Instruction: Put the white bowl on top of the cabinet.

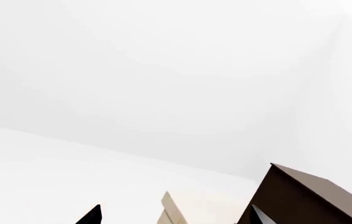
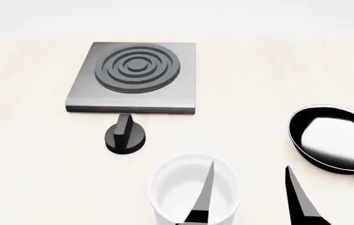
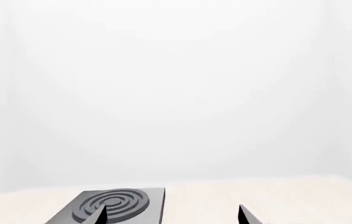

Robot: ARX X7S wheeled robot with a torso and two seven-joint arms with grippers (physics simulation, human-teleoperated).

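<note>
White bowl (image 2: 193, 187) on surface (image 2: 258, 70), not lifted. Right hand (image 2: 252, 194) open, no finger inside bowl, gripping nothing. Cabinet (image 1: 313, 200) beside left hand (image 1: 132, 212), whose state cannot be told. Lift and placement remain.

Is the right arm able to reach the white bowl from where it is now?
Probably yes. The right gripper is open, held above and short of the white bowl. Nothing stands between; the frying pan lies off to the side.

Bright, even, diffuse light; renders are sharp, with no blur or edge distortion. Shadows on the pale desk (image 2: 33, 164) are faint. A broad white glare fills the frying pan (image 2: 336, 138), and the white bowl (image 2: 192, 190) looks glossy and softly shaded inside.
</note>
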